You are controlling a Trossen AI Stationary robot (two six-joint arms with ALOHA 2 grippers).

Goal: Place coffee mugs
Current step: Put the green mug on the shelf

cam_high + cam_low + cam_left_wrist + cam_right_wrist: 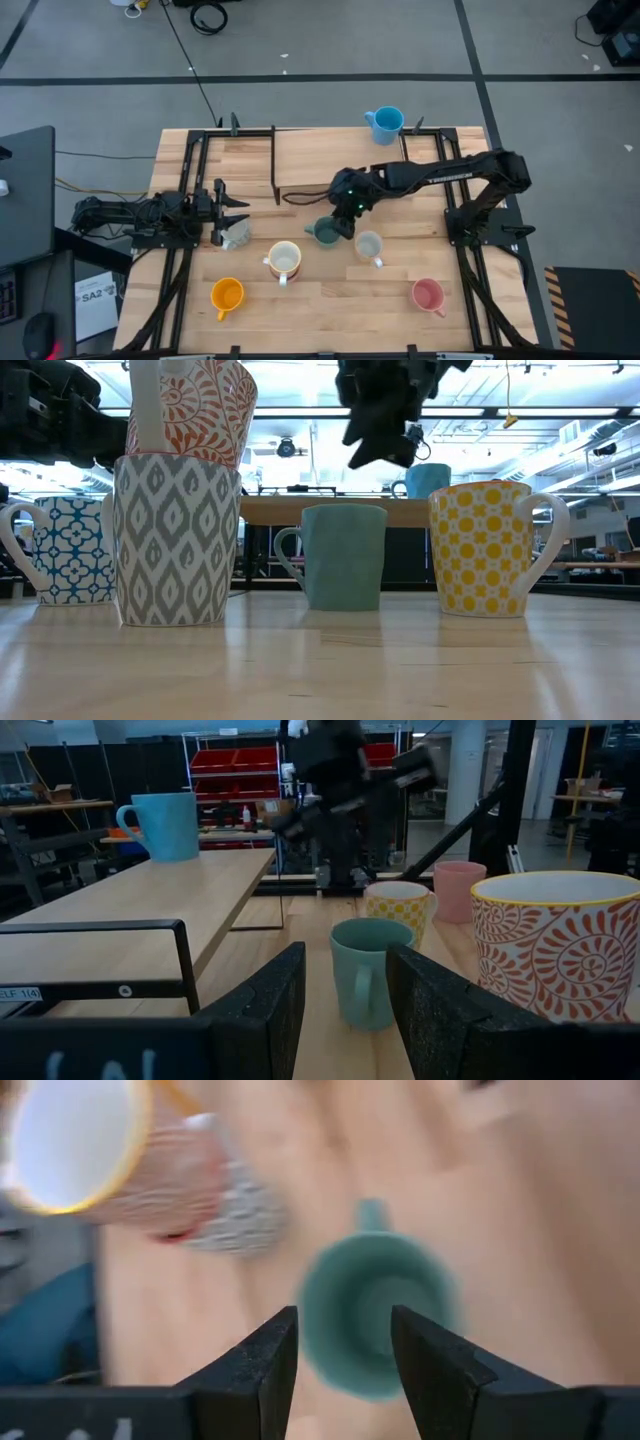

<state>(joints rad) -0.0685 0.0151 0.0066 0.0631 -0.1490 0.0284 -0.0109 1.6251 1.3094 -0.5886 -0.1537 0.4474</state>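
A dark green mug stands upright on the wooden table near its middle. My right gripper hangs open above it, a little to its far right, slanting down. In the right wrist view the mug shows blurred below the open fingers, apart from them. In the low view the right gripper is well above the green mug. My left gripper waits at the table's left, level and open, with nothing between its fingers.
Other mugs stand upright around: yellow-patterned, orange-patterned, grey-patterned under it, plain orange, pink, bright blue at the far edge. A blue-patterned one shows in the low view.
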